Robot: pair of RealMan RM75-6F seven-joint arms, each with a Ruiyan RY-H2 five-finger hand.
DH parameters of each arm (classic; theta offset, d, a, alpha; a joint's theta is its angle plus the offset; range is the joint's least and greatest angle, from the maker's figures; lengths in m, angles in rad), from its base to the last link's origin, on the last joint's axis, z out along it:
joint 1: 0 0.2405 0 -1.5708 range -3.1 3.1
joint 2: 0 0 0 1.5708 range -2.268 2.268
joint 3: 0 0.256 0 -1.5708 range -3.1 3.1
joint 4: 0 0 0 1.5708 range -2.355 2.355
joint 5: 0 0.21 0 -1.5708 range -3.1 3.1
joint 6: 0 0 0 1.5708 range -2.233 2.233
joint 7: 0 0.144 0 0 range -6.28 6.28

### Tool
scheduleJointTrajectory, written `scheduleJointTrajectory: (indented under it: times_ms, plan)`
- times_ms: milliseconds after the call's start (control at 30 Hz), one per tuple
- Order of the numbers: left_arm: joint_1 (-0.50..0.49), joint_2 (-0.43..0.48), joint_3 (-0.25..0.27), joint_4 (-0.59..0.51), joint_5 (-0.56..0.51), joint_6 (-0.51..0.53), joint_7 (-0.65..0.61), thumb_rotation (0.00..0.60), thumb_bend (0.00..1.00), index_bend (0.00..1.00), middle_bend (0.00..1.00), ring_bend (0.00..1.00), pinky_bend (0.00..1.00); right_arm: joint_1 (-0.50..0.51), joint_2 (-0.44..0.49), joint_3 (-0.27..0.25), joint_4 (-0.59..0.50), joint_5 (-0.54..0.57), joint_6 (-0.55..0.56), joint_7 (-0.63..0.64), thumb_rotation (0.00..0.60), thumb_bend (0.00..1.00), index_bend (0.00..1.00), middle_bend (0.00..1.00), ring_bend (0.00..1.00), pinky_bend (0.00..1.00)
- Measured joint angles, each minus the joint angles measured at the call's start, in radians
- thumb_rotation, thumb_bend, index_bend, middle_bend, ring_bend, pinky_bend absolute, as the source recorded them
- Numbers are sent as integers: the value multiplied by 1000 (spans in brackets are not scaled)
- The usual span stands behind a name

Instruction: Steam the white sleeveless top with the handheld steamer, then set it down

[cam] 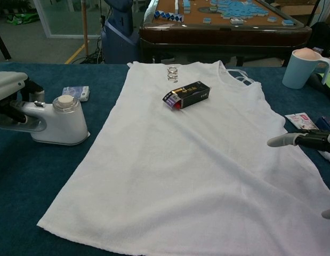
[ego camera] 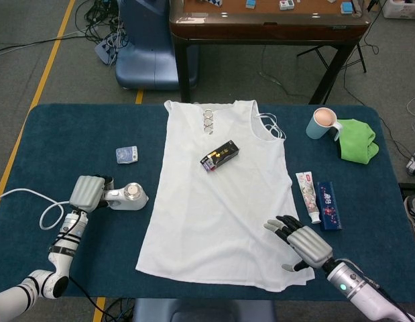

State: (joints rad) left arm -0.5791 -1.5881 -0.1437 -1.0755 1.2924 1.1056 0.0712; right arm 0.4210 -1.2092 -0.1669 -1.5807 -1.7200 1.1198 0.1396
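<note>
1. The table (ego camera: 53,134) is a broad slab with a dark blue, felt-like cover, so the pale things on it stand out for you.
2. The top (ego camera: 220,201) lies flat across the middle, neck toward the far edge, hem near you. Its white cloth looks soft and faintly textured, with a few shallow creases.
3. Your right hand (ego camera: 302,243) hovers over the hem's right corner, fingers spread and holding nothing; it is lifting away from the cloth.
4. Your left hand (ego camera: 86,193) is wrapped around the handle of the steamer (cam: 57,121), which sits base-down on the cover just left of the top, off the cloth. You appear to be at the set-down step.
5. The steamer is smooth white plastic, rounded, with a cap on top and a white cord trailing left.
6. A small dark box (ego camera: 219,155) rests on the chest of the top, a glossy rectangular carton.
</note>
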Motion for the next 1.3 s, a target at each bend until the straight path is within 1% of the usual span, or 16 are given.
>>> scheduleJointTrajectory:
  times_ms: [33,167,267,367,467,567,633,733,767,800,867,900,1000,1133,1300]
  plan:
    - [0,2,0,-3,-4,-6,10,600,266,362,347,317,488,0,1,0,0,0,1,0,600,68,0,108,0,0]
    - [3,20,0,-32,-20,-21,46,600,259,167,211,144,350,0,5,3,-1,-2,4,4,600,68,0,108,0,0]
    - [8,39,-2,-65,-31,-23,73,600,254,84,137,73,271,1,7,5,-1,-4,7,7,600,68,0,108,0,0]
    - [15,62,-3,-99,-45,-25,106,600,236,37,91,27,214,2,11,10,0,-4,11,11,600,68,0,108,0,0]
    - [23,85,-3,-135,-62,-24,147,600,191,14,70,8,175,2,14,14,1,-3,17,14,600,68,0,108,0,0]
    - [30,100,-2,-152,-79,-19,198,599,109,0,28,0,126,1,18,19,1,-1,23,21,600,68,0,108,0,0]
    - [35,110,-3,-165,-103,-20,237,583,95,0,12,0,115,1,23,22,1,2,25,27,600,69,0,108,0,0]
    - [43,132,-3,-201,-140,-30,272,532,84,0,0,0,105,0,30,25,1,4,30,30,600,68,0,108,0,0]
    - [46,139,-4,-215,-146,-29,277,533,84,0,0,0,104,-1,33,26,1,5,33,30,600,68,0,108,0,0]
    - [50,147,-4,-228,-150,-27,280,546,84,0,0,0,104,-2,37,28,0,6,36,31,600,68,0,108,0,0]
    - [62,166,-4,-261,-155,-17,277,590,84,0,0,0,104,-4,45,31,-1,8,44,31,600,68,0,108,0,0]
    - [67,175,-5,-276,-156,-12,271,600,84,0,0,0,104,-7,51,33,-2,10,49,32,600,68,0,108,0,0]
    - [93,208,-9,-336,-150,19,230,600,85,0,0,0,104,-14,68,39,-5,20,61,29,600,71,0,108,0,0]
    - [141,254,-10,-397,-116,107,170,600,85,0,5,0,106,-32,90,50,-7,44,84,0,600,84,0,108,0,0]
    - [205,301,-7,-437,-65,216,114,600,85,6,40,19,109,-67,115,70,-14,79,137,-31,600,101,0,121,0,0]
